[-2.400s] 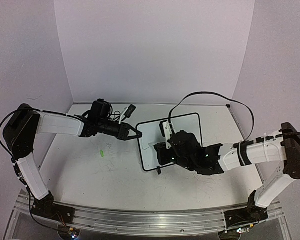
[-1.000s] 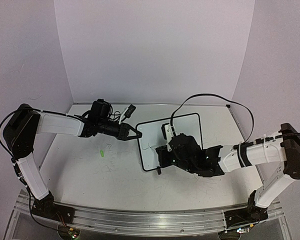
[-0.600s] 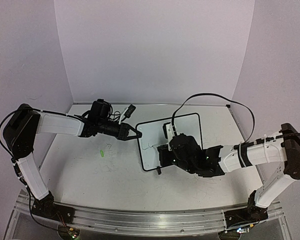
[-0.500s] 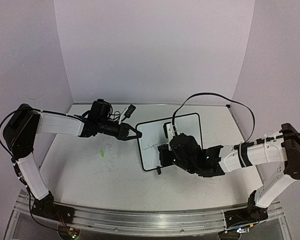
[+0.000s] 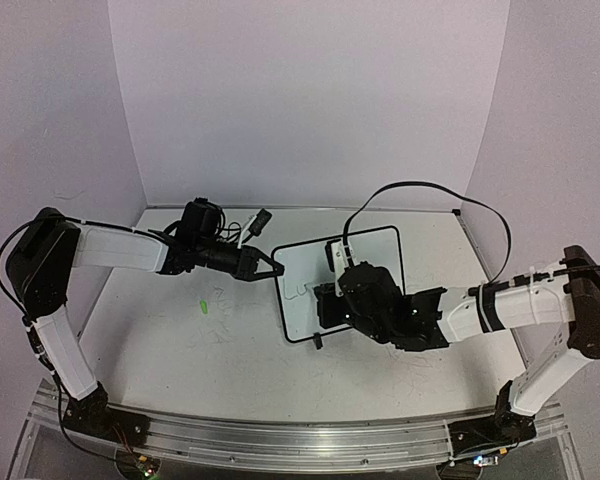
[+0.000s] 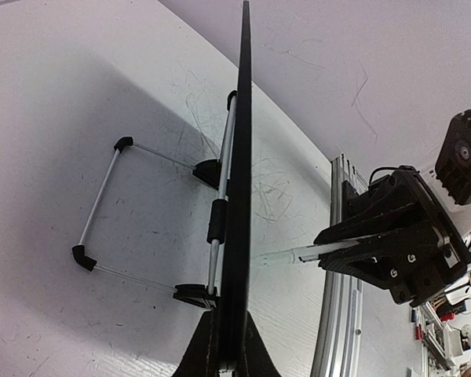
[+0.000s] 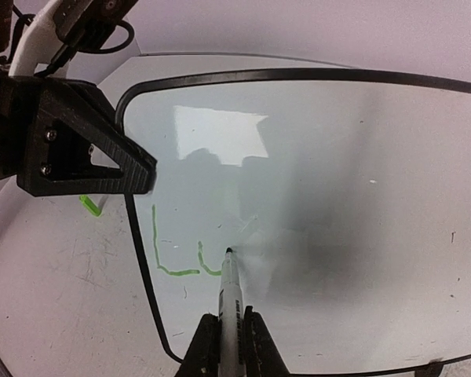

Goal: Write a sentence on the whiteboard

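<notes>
The whiteboard [image 5: 302, 308] is standing toward the middle of the table [image 5: 180, 350], propped on a thin wire stand [image 6: 102, 200] with small black feet. It is a small white rectangle in a thin black frame with rounded corners, and its glossy face is reflecting a bright patch of light. Seen from the left wrist, the whiteboard [image 6: 241, 181] is showing edge-on as a narrow dark line, the stand reaching out behind it.

Green strokes [image 7: 173, 255] are showing low on the board's face near its left edge: an L shape and the start of a second, curved letter beside it.

The left claw [image 5: 268, 268] is clenching the board's left edge, its fingers [image 6: 251, 349] pressing on either side of the frame. The right claw [image 7: 228, 342] is in front of the board's face, grasping a marker [image 7: 231, 294], whose tip is touching the board at the end of the second letter.

A short green marker cap is lying on the scribbled table, left of the board.
</notes>
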`<state>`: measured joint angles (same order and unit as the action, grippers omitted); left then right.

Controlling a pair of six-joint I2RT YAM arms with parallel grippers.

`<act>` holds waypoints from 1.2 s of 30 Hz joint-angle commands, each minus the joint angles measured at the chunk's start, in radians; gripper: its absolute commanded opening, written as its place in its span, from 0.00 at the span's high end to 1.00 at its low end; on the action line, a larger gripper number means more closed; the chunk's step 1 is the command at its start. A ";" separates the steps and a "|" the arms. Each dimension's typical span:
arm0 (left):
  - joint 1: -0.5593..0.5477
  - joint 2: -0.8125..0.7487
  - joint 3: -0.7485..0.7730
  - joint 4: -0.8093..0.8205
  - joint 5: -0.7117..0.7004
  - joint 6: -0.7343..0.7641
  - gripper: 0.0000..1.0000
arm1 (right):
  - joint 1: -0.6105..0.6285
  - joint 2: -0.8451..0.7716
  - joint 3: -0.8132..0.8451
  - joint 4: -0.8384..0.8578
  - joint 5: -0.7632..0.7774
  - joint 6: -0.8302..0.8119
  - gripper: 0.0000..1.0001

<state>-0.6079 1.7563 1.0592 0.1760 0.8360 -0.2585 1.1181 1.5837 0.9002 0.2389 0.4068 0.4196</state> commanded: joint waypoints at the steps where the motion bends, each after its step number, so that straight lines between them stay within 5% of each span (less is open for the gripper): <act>1: -0.003 -0.043 0.013 -0.018 0.045 -0.013 1.00 | -0.005 0.013 0.051 0.028 0.025 -0.019 1.00; 25: -0.002 -0.047 0.012 -0.021 0.040 -0.008 1.00 | 0.004 -0.022 -0.008 0.045 -0.097 0.004 1.00; 29: -0.001 -0.044 0.014 -0.021 0.041 -0.008 1.00 | -0.012 -0.125 -0.067 0.064 -0.054 -0.001 1.00; 36: -0.001 -0.040 0.013 -0.021 0.041 -0.008 1.00 | -0.026 -0.077 -0.036 0.049 -0.031 -0.020 1.00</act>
<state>-0.6079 1.7535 1.0592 0.1734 0.8375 -0.2584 1.0962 1.4890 0.8322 0.2762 0.3429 0.4191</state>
